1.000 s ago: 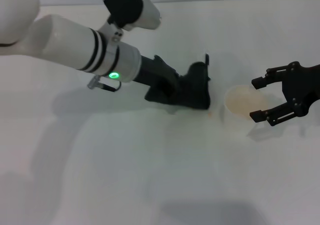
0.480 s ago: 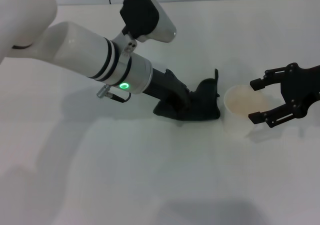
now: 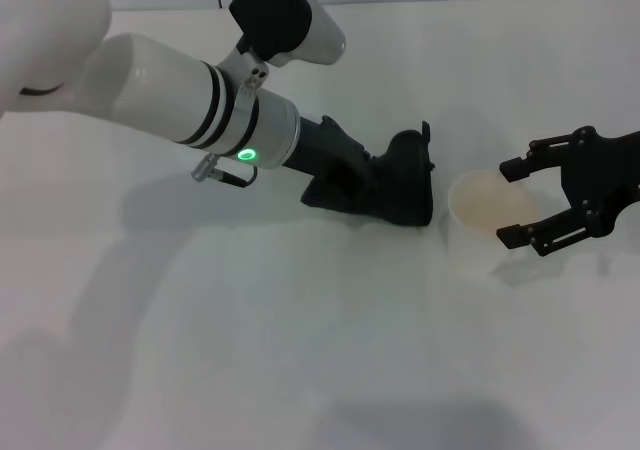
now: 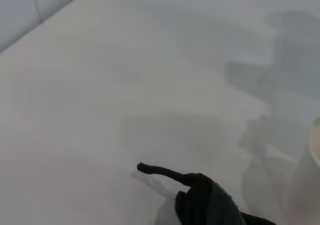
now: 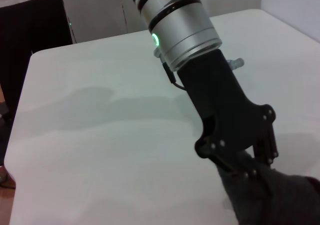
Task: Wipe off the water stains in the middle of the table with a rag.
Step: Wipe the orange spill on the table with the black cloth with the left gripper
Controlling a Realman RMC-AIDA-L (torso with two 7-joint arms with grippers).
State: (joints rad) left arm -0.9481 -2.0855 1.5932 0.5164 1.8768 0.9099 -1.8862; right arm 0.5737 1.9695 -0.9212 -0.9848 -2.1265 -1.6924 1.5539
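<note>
Left gripper (image 3: 385, 190) presses the rag (image 3: 408, 182) flat against the table (image 3: 300, 350) near its middle in the head view, fingers clenched on the dark cloth, with one pointed corner of it sticking up on the far side. Just beside the rag, toward the robot's right, stands a whitish translucent cup (image 3: 488, 210) with a faint orange-brown tint inside; whether that is liquid cannot be told. The right gripper (image 3: 512, 202) hangs at the cup's far side with its jaws spread apart, one finger near the rim on each side, gripping nothing. No stain shows on the bare table here; it may lie under the cloth. From the left wrist, only the rag (image 4: 210, 205) with its thin pointed corner appears, lying on the table (image 4: 100, 85), plus the edge of the cup (image 4: 312, 170) close by. From the right wrist, the left gripper (image 5: 250, 160) is seen from the other side, its black fingers closed into the rag (image 5: 275, 197), with the table (image 5: 100, 135) behind it.
</note>
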